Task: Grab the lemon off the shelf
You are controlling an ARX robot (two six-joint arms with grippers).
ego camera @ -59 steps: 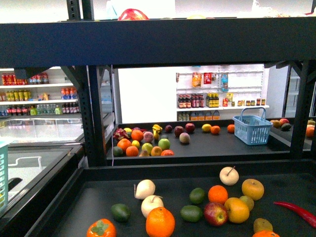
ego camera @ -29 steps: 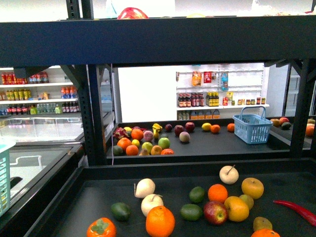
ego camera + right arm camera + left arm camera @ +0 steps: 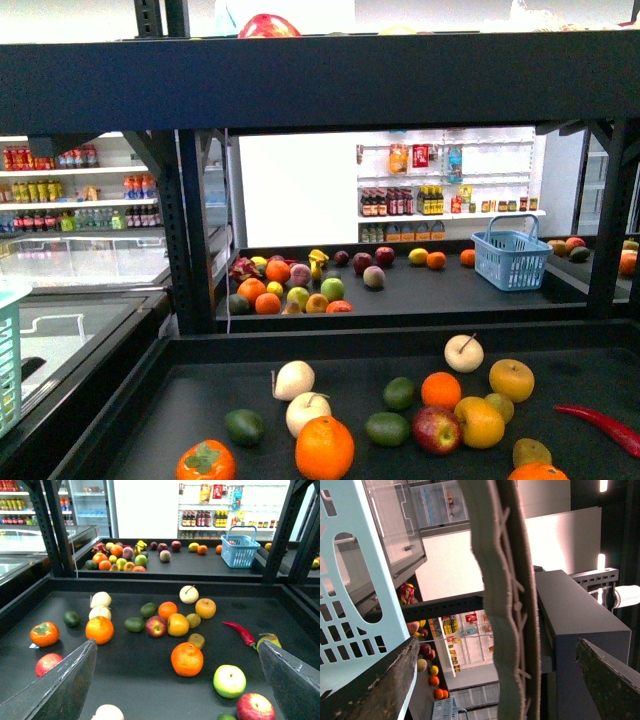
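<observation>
- Noticed only a small change against one second ago: slightly more of the pale basket (image 3: 8, 350) at the left edge of the front view, fruit almost at the same places.
- Judged from this that the approach had hardly begun; no reach toward the fruit yet.
- Saw no arm in the front view.
- Found the left tool (image 3: 497, 641) with its fingers wide apart, not clamped on anything; a grey woven band between them, and the same pale basket close beside it.
- Found the right tool (image 3: 177, 644) also spread wide and empty, above the near tray of the shelf (image 3: 320, 85), well apart from every fruit.
- Took the lemon (image 3: 274, 290) to be the small yellow fruit among the oranges (image 3: 267, 305) on the farther tray, behind the near one; too small to be fully sure.
- Located it in the right wrist view as well (image 3: 113, 558), in the far cluster.
- Kept apart from it the bigger yellow apple (image 3: 512, 381) on the near tray.
- Judged the task still at its start: first to come nearer to the far tray, then to lower the right tool over the lemon without pushing the neighbouring oranges.
</observation>
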